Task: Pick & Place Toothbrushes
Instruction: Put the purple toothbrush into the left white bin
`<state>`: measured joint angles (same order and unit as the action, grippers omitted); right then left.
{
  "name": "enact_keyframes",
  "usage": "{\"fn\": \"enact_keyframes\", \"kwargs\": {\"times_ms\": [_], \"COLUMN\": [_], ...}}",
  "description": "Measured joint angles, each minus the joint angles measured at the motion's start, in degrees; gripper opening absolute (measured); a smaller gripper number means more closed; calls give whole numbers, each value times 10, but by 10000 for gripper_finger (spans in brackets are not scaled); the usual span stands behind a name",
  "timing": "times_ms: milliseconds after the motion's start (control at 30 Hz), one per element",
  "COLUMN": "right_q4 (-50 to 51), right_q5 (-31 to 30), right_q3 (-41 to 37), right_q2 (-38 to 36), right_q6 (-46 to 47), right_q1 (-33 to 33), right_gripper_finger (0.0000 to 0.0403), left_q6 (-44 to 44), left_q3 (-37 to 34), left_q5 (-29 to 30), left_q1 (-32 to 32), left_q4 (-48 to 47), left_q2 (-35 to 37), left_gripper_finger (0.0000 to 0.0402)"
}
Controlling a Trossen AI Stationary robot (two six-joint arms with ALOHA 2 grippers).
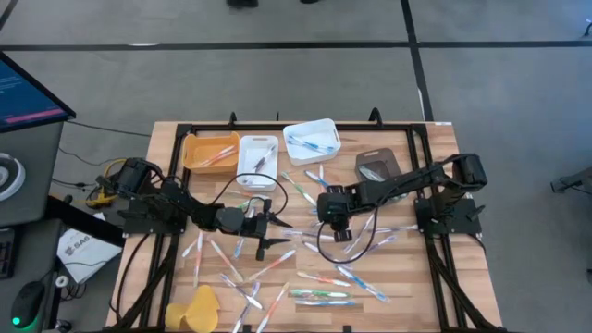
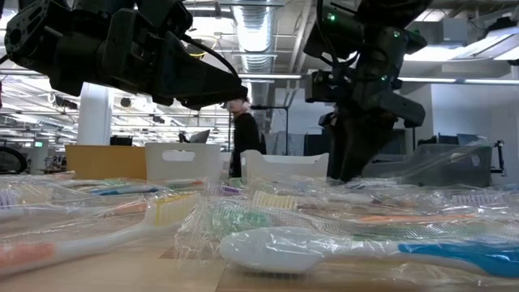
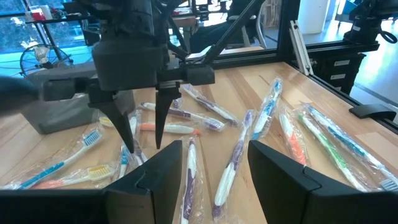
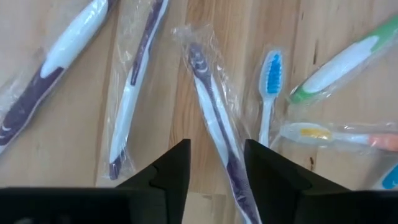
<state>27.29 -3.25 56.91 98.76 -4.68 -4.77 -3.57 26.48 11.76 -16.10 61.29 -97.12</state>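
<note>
Plastic-wrapped toothbrushes (image 1: 314, 294): lying scattered across the wooden table (image 1: 435, 277), some sitting in the bins (image 1: 311, 139).
Right gripper (image 4: 214, 163): hovering with fingers apart over a purple-and-white toothbrush (image 4: 214, 134).
Left gripper (image 3: 211, 171): hanging mid-table, fingers apart, gripping nothing.

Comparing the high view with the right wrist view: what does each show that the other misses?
Only the high view shows the orange bin, two white bins, the yellow lump and the left gripper hovering over the table. Only the right wrist view shows the right gripper open, straddling a wrapped purple-and-white toothbrush, beside a wrapped blue-bristled one. Both show wrapped toothbrushes scattered on the wooden table.
</note>
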Motion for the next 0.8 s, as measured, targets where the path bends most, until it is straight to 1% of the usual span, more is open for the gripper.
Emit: {"fn": "enact_keyframes", "kwargs": {"times_ms": [167,300,800], "right_q4": [-3,-11,-12], "right_q5": [0,0,0], "right_q3": [-1,-1,-1], "right_q2": [0,0,0], "right_q6": [-2,-2,-3], "right_q1": [0,0,2], "right_gripper_finger": [173,181,176], "left_q6": [0,0,0], "left_q3": [0,0,0], "left_q5": [0,0,0], "left_q1": [0,0,0], "left_q4": [0,0,0], "left_q2": [0,0,0], "left_gripper_finger": [176,176,176]}}
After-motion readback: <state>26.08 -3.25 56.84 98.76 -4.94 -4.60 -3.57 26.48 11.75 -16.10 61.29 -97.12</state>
